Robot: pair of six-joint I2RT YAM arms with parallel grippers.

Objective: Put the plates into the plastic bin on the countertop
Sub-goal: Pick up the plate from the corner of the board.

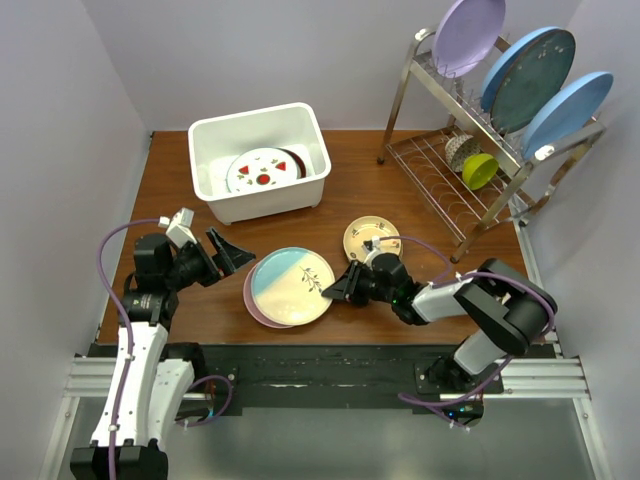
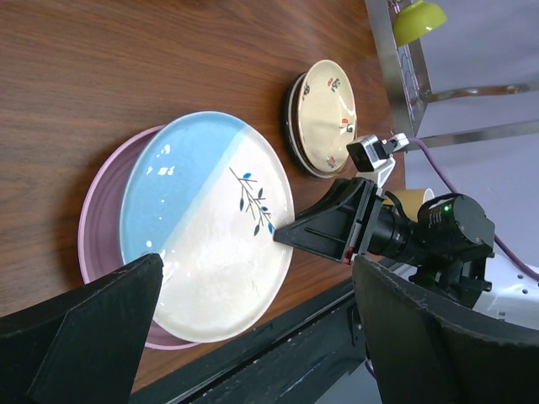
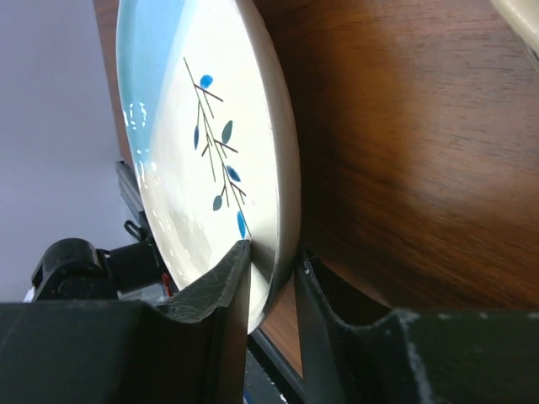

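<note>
My right end effector (image 3: 274, 254) pinches just the right rim of the pale blue plate (image 1: 290, 285), and my left end effector (image 1: 238, 256) is spread. With so shallow a bite, the plate could slip and clatter onto the pink plate (image 2: 99, 219).

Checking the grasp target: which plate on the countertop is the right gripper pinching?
The pale blue plate with the leaf sprig, atop the pink plate; the tan plate sits untouched.

Lab mock-kitchen, white walls (image 1: 60, 120), dish rack (image 1: 436, 176)
</note>
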